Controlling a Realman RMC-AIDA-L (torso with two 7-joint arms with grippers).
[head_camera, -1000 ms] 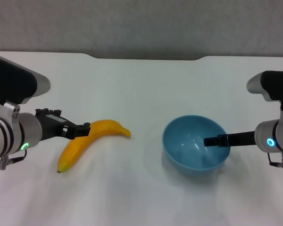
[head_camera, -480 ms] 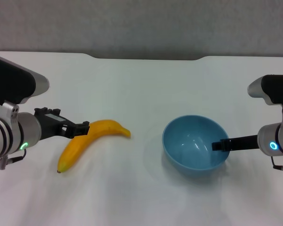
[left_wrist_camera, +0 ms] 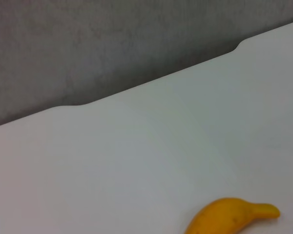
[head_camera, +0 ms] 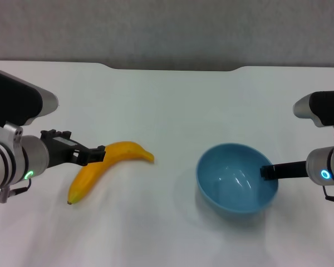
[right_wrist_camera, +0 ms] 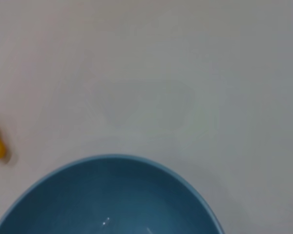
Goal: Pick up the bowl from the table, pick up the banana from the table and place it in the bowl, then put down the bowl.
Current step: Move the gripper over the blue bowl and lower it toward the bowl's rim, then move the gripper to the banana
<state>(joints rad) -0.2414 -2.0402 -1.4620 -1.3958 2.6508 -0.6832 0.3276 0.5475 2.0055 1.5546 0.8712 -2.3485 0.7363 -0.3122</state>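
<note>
Bowl [head_camera: 237, 180] sits toward the right side of the desk [head_camera: 167, 100], nearer the front edge than the far one, and my right claw [head_camera: 265, 172] is at its right rim, one finger showing inside the wall. I judge it still closing on that rim, though the outer finger is hidden behind the bowl. From the wrist camera I get the blue basin [right_wrist_camera: 107, 195] below and bare desk beyond.

Glossy and smooth, this bowl looks light but slippery to me; a rim pinch with one finger in and one out is the sensible hold, and it needs to stay level or the thing will pivot.

Over on the left side, the banana [head_camera: 103, 167] lies curved on the desk, stem end toward the middle, dark tip toward the front-left. My left claw [head_camera: 97, 154] is at its upper middle; I cannot tell whether the fingers are apart or together on it. Firm skin, soft inside, so a gentle squeeze across the thick middle suits it.

Nothing else stands between banana and bowl; the path across looks free.
</note>
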